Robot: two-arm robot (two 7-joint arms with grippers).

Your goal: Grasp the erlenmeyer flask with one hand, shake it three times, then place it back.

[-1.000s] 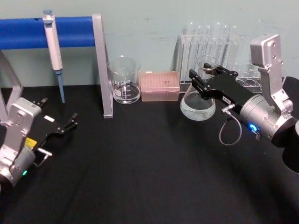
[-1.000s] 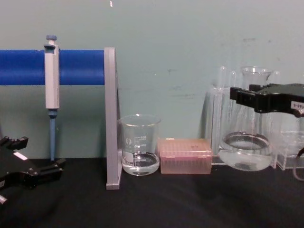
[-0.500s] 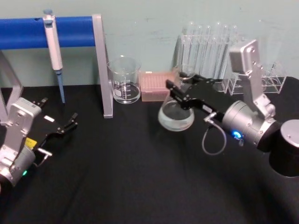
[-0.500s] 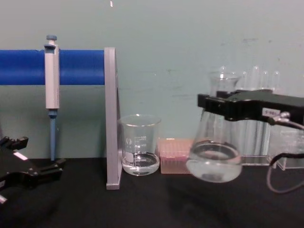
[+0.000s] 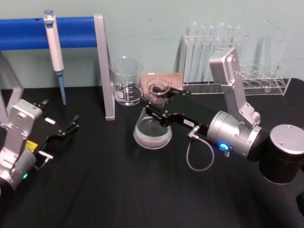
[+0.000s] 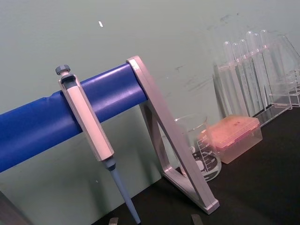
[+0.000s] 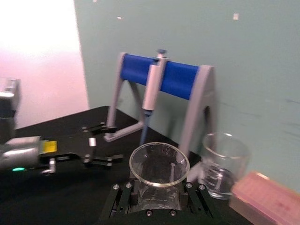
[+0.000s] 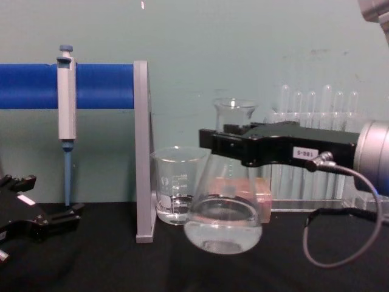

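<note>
The erlenmeyer flask (image 5: 153,127) is clamped at its neck between the jaws of the right gripper (image 5: 159,100). Within the last second it has been carried leftward from beside the test tube rack (image 5: 237,71), at the right rear of the worktop (image 5: 118,190), to the middle of the worktop, just in front of the beaker (image 5: 126,80). It appears to be held clear of the worktop. A shake stroke is judged to be under way, and replacement is not yet due. The left gripper (image 5: 59,114) is parked near the left edge, jaws apart.
</note>
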